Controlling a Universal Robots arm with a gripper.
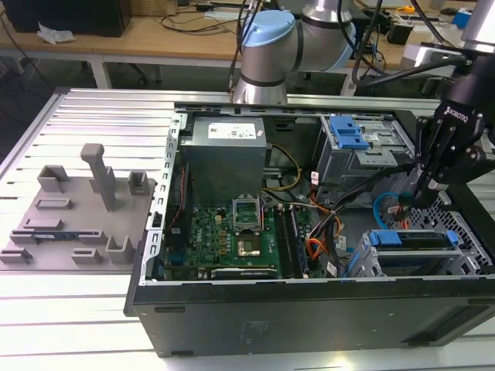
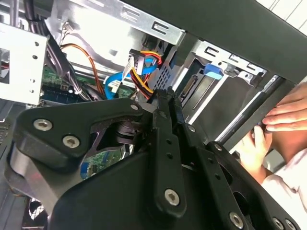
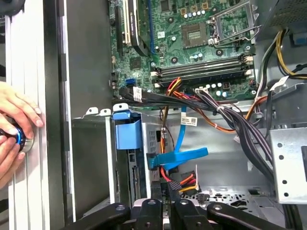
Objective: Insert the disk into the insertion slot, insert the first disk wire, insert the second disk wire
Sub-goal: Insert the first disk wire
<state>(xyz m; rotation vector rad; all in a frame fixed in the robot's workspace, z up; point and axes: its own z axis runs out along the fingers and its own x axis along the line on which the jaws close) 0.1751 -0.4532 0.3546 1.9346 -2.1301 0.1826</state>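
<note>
Grey insertion slot (image 1: pixel 468 232) holds the disk (image 1: pixel 410 239); the pincer (image 1: pixel 407 199) is clamped narrow on the second disk wire (image 3: pixel 186 180).

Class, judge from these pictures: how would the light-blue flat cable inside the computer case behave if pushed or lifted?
The light-blue flat cable is probably floppy: it curves and folds back on itself in the first wrist view. Thin and ribbon-like, it is likely light and would sag when lifted. Its glossy surface may slip in a grip.
</note>
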